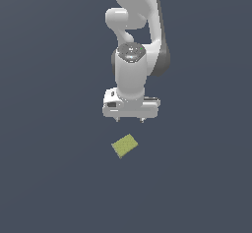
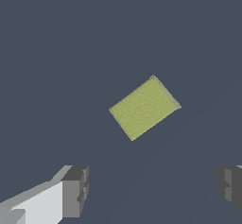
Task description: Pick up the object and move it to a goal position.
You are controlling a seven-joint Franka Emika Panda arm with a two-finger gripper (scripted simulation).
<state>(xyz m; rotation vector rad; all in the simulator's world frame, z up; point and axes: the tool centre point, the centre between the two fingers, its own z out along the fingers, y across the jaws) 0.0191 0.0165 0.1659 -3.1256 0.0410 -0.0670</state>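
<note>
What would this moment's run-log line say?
stage: approach | pincer: open, empty, apart from block | block: flat on floor, skewed to fingers | goal: not visible

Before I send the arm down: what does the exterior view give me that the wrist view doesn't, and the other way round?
Only the exterior view shows the whole white arm and the pincer hanging above and apart from the yellow-green block.

Only the wrist view shows the fingertips close up, spread wide with open space between them, and the block's slightly textured face.

Both show the block lying flat on the dark floor, turned at an angle, ungrasped.
</note>
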